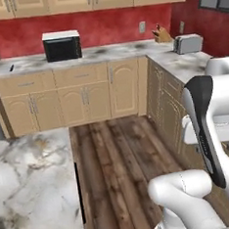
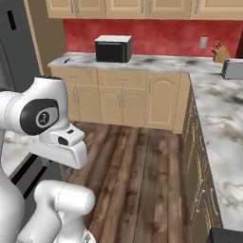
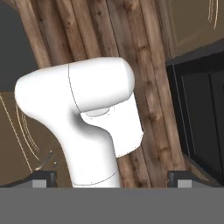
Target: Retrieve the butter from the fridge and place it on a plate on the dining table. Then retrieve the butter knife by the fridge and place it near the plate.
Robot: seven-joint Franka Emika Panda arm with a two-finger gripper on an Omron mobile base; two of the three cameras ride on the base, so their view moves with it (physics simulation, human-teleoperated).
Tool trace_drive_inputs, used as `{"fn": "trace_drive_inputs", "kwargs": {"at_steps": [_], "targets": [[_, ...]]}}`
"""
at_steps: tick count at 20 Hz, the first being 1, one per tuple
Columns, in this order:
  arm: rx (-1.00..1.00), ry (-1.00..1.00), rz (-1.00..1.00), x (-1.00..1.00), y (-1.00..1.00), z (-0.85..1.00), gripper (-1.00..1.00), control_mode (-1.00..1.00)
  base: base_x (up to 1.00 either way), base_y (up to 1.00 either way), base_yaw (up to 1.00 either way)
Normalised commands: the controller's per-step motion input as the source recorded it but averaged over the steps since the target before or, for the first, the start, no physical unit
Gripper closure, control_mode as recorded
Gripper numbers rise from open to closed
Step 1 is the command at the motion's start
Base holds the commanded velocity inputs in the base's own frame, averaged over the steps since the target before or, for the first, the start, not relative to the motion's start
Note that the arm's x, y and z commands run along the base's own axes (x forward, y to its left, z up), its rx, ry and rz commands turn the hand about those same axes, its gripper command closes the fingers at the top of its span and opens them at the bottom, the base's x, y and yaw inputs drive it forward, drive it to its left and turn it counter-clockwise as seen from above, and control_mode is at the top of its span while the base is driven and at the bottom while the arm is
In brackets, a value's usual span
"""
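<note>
The fridge point(image 2: 14, 52) stands as a tall grey block at the far left, and the butter is out of view. A slim dark butter knife point(image 1: 11, 68) lies on the wall counter's left end, close to the fridge, and is also visible as the knife point(image 2: 66, 60) in the right base view. The dining table point(image 1: 35, 192), with its white marble top, fills the lower left. The plate is out of view. My gripper point(image 3: 111, 179) points down at the wood floor, its two fingertips point(image 3: 43, 178) far apart with nothing between them.
A black microwave point(image 1: 61, 46) sits on the back counter point(image 1: 111, 52). A toaster point(image 1: 188, 43) and a knife block point(image 1: 162, 34) stand in the right corner. Cabinets line the back and right walls. Wood floor point(image 1: 120, 155) runs between the island and the cabinets.
</note>
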Motion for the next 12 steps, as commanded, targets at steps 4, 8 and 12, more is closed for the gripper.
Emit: {"fn": "trace_drive_inputs", "kwargs": {"at_steps": [4, 8, 12], "targets": [[0.0, 0.0, 0.0, 0.0, 0.0, 0.0, -1.0, 1.0, 1.0, 0.0, 0.0], [0.0, 0.0, 0.0, 0.0, 0.0, 0.0, -1.0, 1.0, 1.0, 0.0, 0.0], [0.0, 0.0, 0.0, 0.0, 0.0, 0.0, -1.0, 1.0, 1.0, 0.0, 0.0]]}}
